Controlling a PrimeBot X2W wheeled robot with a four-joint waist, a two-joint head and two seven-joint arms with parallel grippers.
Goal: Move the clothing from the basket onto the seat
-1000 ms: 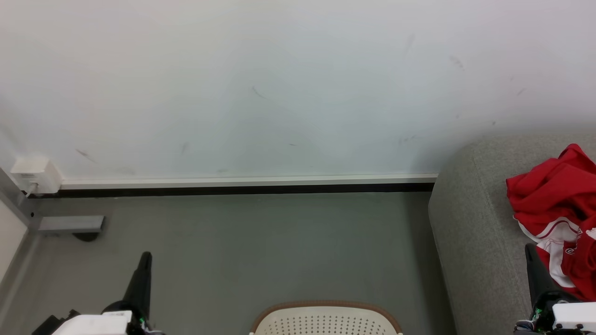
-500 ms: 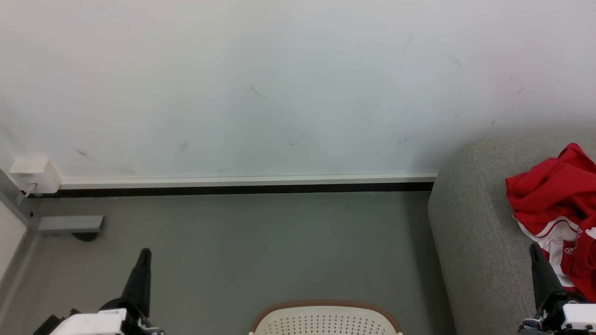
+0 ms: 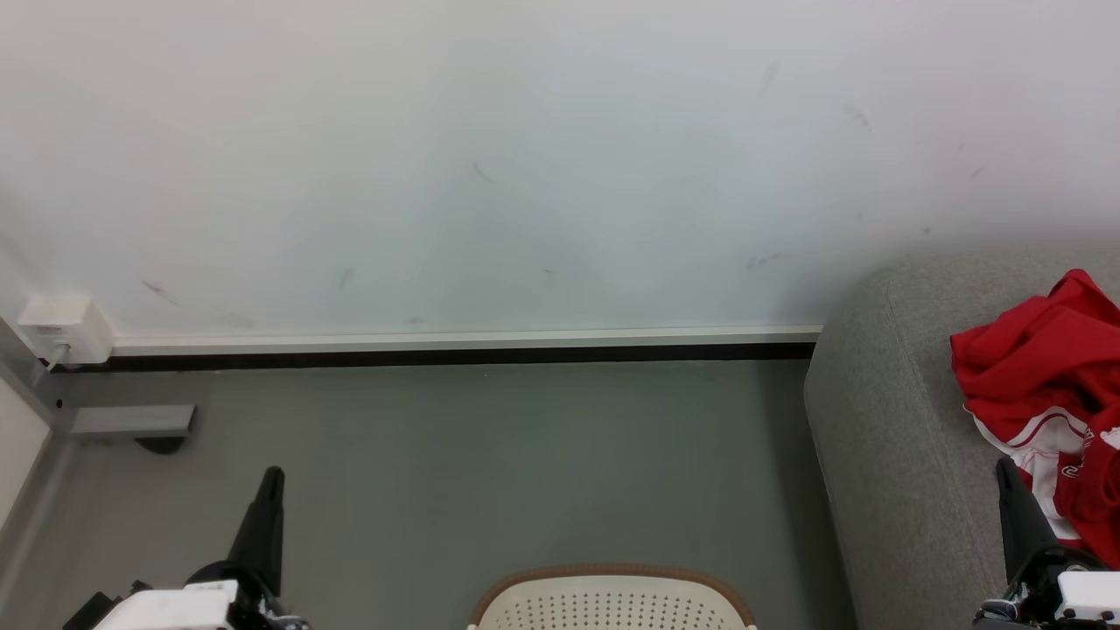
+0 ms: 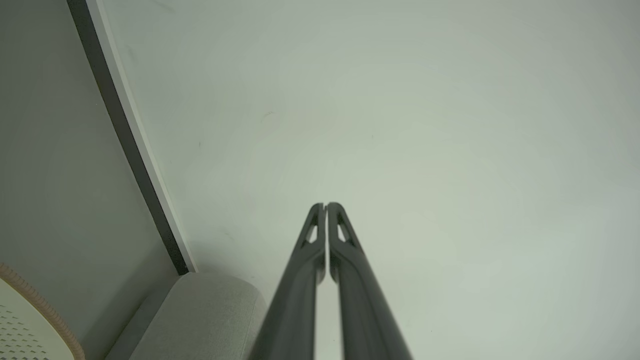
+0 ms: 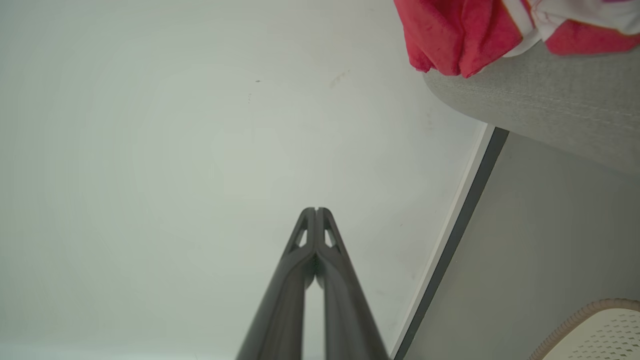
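Red clothing (image 3: 1041, 385) lies on the grey seat (image 3: 884, 420). Left gripper (image 4: 326, 205) & right gripper (image 5: 316, 210) both pressed together, holding nothing.

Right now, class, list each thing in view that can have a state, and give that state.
Bright red soft clothing with white stripes: heaped on the sofa.
Light grey fabric sofa: bears the clothing.
Cream-white perforated plastic basket, brown rim: upright on the floor, contents hidden.
Left gripper: jaws shut, empty.
Right gripper: jaws shut, empty.
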